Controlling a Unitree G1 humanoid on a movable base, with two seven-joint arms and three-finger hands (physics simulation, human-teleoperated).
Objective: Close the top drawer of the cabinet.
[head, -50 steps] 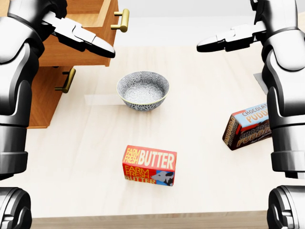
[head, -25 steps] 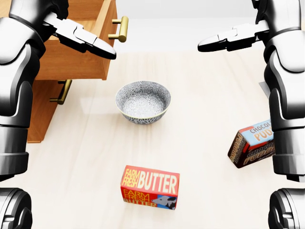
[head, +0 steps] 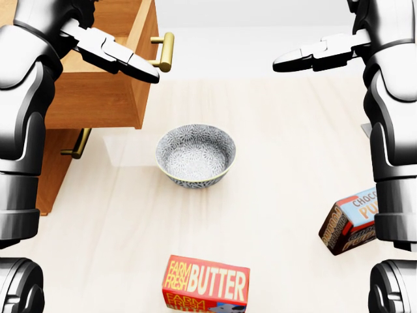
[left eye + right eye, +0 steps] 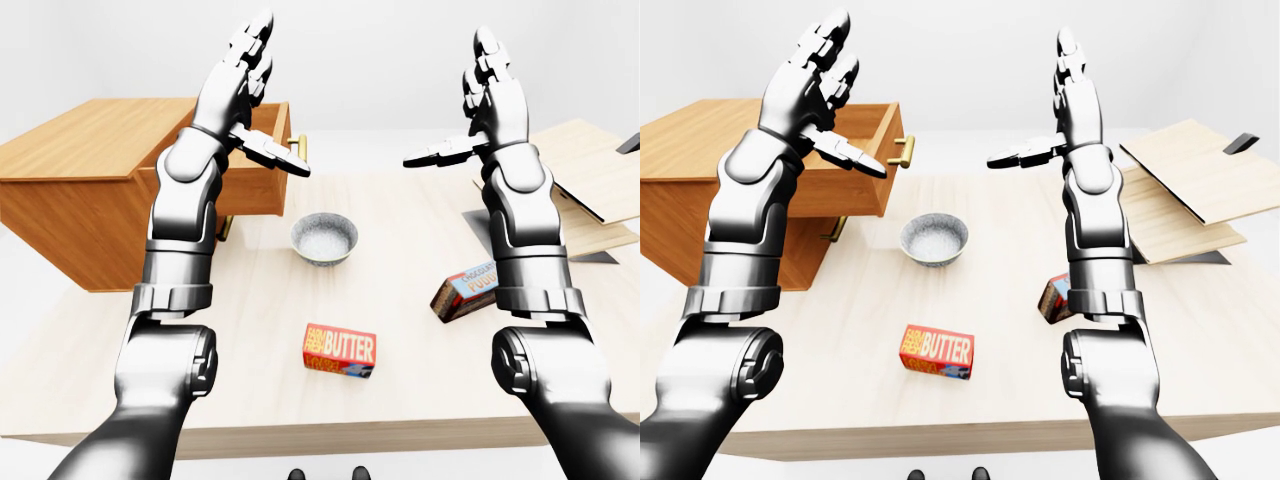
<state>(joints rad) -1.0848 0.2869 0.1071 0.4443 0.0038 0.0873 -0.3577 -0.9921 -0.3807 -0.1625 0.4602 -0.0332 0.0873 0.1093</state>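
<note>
A wooden cabinet [image 4: 80, 190] stands on the table at the left of the views. Its top drawer [image 3: 104, 98] is pulled out toward the right, with a brass handle [image 3: 164, 51] on its face. A lower drawer with its own handle [image 3: 77, 145] is shut. My left hand [image 4: 250, 95] is open, raised in front of the open drawer's face, thumb pointing toward the handle, not touching it. My right hand [image 4: 470, 110] is open and empty, raised high at the right, far from the cabinet.
On the pale table [image 3: 287, 143] stand a patterned bowl [image 3: 195, 155] just right of the drawer, a butter box [image 3: 205, 283] at the bottom, and a chocolate pudding box [image 3: 348, 222] at the right. Wooden boards [image 4: 1185, 185] lie at the far right.
The whole picture has shifted: bowl, butter box and pudding box slid down and the cabinet looms larger, so the camera moved closer. The hands keep their pose; the drawer stays open.
</note>
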